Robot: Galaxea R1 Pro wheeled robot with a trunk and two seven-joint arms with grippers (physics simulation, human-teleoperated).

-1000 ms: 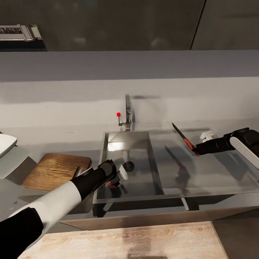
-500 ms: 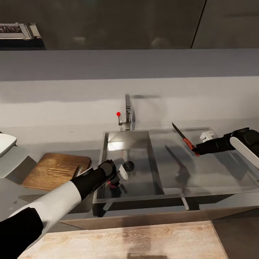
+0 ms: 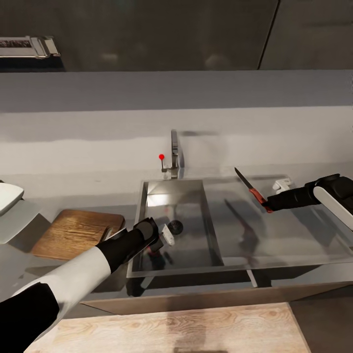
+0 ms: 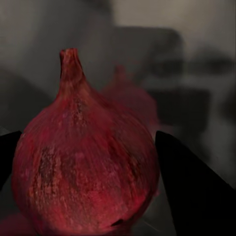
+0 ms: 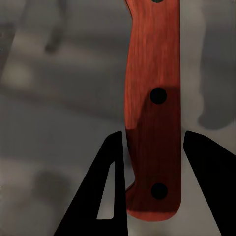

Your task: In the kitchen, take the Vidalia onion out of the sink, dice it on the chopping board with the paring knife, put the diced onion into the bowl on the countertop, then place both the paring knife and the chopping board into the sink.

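Note:
In the left wrist view the dark-red Vidalia onion (image 4: 83, 162) sits stem-up between two black fingers (image 4: 191, 191) that press its sides. My left gripper (image 3: 161, 242) reaches down into the sink (image 3: 142, 206) near the drain, shut on the onion. Over the drainboard to the right of the basin, my right gripper (image 3: 268, 205) is shut on the reddish handle of the paring knife (image 3: 251, 189), whose blade points up and away. The handle (image 5: 155, 98) runs between the fingers (image 5: 98, 196). The chopping board (image 3: 76, 233) lies on the countertop (image 3: 73, 189) left of the sink. The white bowl (image 3: 7, 196) stands at the far left edge.
A bent chrome tap (image 3: 174, 152) with a red knob (image 3: 161, 157) rises behind the basin. A grey wall backs the counter, with dark cabinets above. A light wooden surface (image 3: 166, 328) lies below the counter's front edge.
The left gripper has shifted slightly up inside the sink, and the red of the onion under it shows less. The right arm and the knife have stayed put.

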